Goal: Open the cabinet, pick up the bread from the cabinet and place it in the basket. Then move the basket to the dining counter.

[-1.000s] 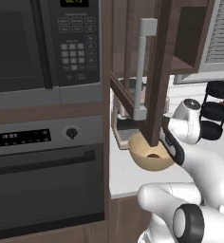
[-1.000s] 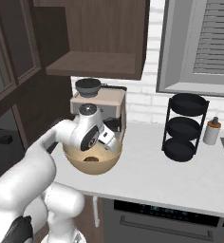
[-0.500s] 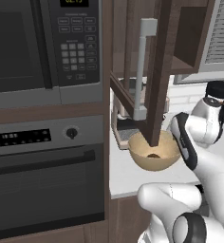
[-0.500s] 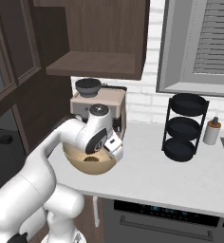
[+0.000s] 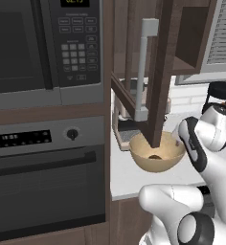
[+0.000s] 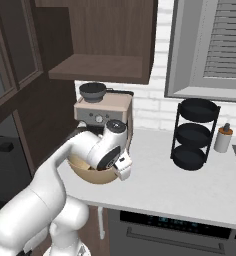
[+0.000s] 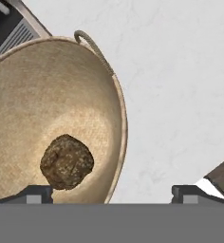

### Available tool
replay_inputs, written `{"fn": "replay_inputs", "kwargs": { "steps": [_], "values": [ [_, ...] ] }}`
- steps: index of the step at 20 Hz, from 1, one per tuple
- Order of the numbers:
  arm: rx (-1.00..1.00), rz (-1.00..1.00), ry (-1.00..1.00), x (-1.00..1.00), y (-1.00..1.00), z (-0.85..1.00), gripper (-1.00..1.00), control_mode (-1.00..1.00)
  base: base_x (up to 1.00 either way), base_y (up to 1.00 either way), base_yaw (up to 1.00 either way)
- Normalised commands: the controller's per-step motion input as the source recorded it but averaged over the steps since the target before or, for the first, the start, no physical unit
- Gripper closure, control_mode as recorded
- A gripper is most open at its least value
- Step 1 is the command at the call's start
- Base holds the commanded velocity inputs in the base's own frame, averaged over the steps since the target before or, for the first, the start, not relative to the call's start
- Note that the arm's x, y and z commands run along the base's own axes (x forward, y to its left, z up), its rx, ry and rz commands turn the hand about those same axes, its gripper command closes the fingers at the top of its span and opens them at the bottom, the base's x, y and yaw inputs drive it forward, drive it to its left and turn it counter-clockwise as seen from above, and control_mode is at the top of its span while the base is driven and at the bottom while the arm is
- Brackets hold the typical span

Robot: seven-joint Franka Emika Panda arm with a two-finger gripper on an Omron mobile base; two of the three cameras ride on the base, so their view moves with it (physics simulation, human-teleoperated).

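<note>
the cabinet [image 5: 155, 72] stands with its door swung open above the white worktop [image 6: 190, 180]; beneath it the basket [image 7: 47, 109] cradles the bread [image 7: 67, 161], the gripper [image 7: 111, 192] poised over the rim, jaws spread wide, holding nothing.

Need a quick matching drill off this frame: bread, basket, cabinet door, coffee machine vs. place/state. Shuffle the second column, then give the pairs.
1. bread
2. basket
3. cabinet door
4. coffee machine

A. swung open
B. against the wall, behind the basket
C. on the white worktop
D. lying inside the basket

Pairs: 1-D, 2-C, 3-A, 4-B
</note>
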Motion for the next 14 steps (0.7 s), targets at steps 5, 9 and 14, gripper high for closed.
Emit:
{"fn": "replay_inputs", "kwargs": {
  "steps": [5, 9, 14],
  "values": [
    [0.06, 0.0, 0.01, 0.09, 0.0, -0.12, -1.0, -1.0, 0.0, 0.0, 0.0],
    [0.0, 0.0, 0.05, 0.11, 0.0, -0.21, -1.0, -1.0, 0.0, 0.0, 0.0],
    [0.0, 0.0, 0.05, 0.08, 0.0, -0.28, -1.0, -1.0, 0.0, 0.0, 0.0]
  ]
}}
